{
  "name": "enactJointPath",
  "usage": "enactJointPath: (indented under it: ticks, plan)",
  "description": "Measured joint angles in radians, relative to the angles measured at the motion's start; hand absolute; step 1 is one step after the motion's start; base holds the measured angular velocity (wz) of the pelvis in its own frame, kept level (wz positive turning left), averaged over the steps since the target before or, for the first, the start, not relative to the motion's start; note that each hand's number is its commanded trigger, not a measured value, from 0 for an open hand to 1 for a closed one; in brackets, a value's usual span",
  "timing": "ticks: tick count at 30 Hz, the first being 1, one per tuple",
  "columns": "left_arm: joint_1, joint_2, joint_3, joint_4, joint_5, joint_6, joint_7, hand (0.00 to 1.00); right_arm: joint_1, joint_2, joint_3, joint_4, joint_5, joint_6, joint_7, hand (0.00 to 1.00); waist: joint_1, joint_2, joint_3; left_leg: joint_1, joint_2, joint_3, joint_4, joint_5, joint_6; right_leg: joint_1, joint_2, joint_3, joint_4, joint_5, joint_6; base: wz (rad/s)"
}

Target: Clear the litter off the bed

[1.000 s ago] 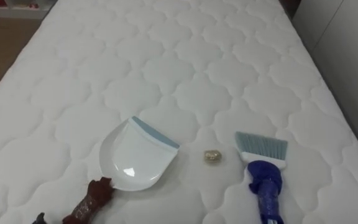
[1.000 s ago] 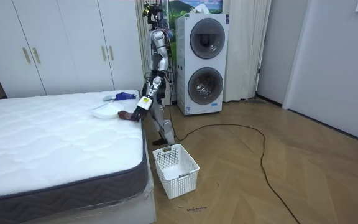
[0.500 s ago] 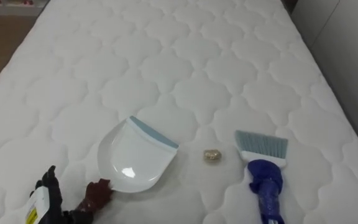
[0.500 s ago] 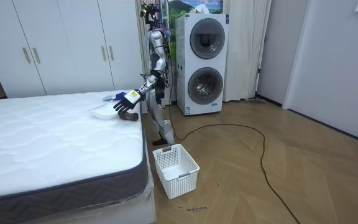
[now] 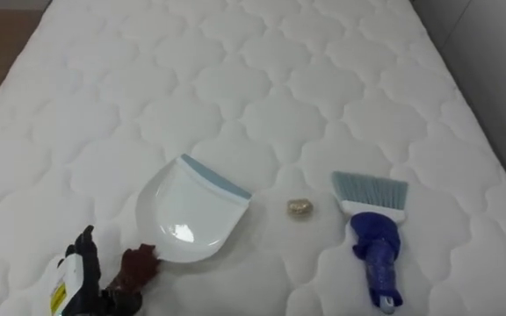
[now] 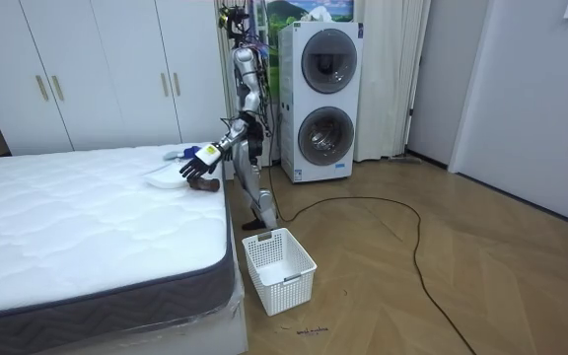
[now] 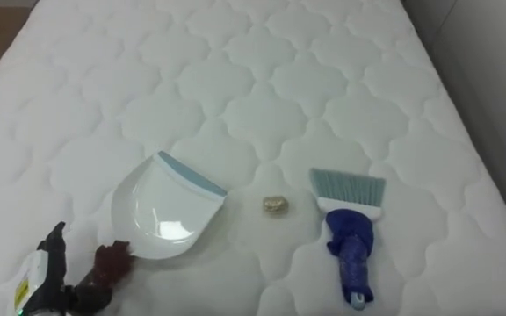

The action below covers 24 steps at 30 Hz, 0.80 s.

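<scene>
In the lower left corner of the eye views, the left hand (image 5: 75, 279) is hanging just above the white quilted mattress (image 5: 262, 79); its dark fingers (image 5: 85, 243) are standing straight and apart, pointing up the frame, and they are not closing on anything. Just right of it, the brown handle (image 5: 135, 269) of the dustpan (image 5: 189, 218) is lying on the mattress; whether the hand is touching this handle cannot be told. The white dustpan is lying flat, left of the centre of the frame, with its blue-edged mouth turned to the upper right. Right of the mouth, a little apart, a small beige crumb (image 5: 299, 208) is lying on the cloth. Further right, the blue brush (image 5: 373, 241) is lying with its pale bristles toward the top of the frame and its handle toward the bottom edge.

In the room view, the bed (image 6: 67, 227) is filling the lower left; the robot is standing at its far right corner and is reaching its left arm over the mattress; a white basket (image 6: 279, 268) is standing on the floor near the bed's near corner; two stacked washing machines (image 6: 321, 99) are standing behind the robot.
</scene>
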Motion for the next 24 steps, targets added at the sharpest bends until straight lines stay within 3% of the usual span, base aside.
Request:
enactJointPath:
  ticks: [8, 13, 16, 20, 24]
  plan:
    - [-0.096, -0.008, -0.008, 0.158, -0.038, 0.000, -0.002, 0.00, -0.029, -0.001, 0.021, 0.008, 0.052, -0.005, -0.001, 0.00, -0.002, -0.009, -0.0017, -0.084, -0.001, 0.004, 0.029, 0.001, 0.002, -0.084, -0.005, 0.003, 0.023, 0.004, -0.006, 0.00]
    - [-0.149, -0.009, -0.018, 0.229, -0.086, 0.000, -0.004, 0.00, -0.072, -0.003, 0.055, 0.029, 0.073, -0.006, -0.007, 0.00, -0.009, -0.013, 0.0014, -0.136, 0.000, 0.002, 0.056, 0.001, 0.001, -0.129, -0.007, 0.001, 0.038, 0.007, -0.010, 0.01]
    - [-0.199, -0.007, -0.034, 0.269, -0.137, -0.001, -0.004, 0.00, -0.115, -0.003, 0.082, 0.064, 0.090, -0.006, -0.018, 0.00, -0.007, -0.014, 0.0085, -0.181, -0.001, 0.002, 0.081, 0.001, 0.001, -0.164, -0.012, -0.002, 0.049, 0.011, -0.014, 0.07]
    - [-0.262, -0.006, -0.034, 0.295, -0.151, -0.001, -0.002, 0.00, -0.183, -0.003, 0.102, 0.119, 0.123, -0.009, -0.046, 0.00, -0.003, -0.005, 0.0243, -0.242, -0.004, 0.002, 0.121, 0.001, 0.001, -0.224, -0.018, -0.002, 0.075, 0.018, -0.018, 0.00]
    - [-0.303, -0.006, -0.036, 0.309, -0.189, -0.002, 0.002, 0.00, -0.215, -0.016, 0.155, 0.127, 0.154, -0.009, -0.054, 0.00, -0.005, 0.000, 0.0298, -0.293, -0.011, 0.002, 0.152, 0.001, 0.001, -0.281, -0.029, -0.001, 0.116, 0.018, -0.019, -0.01]
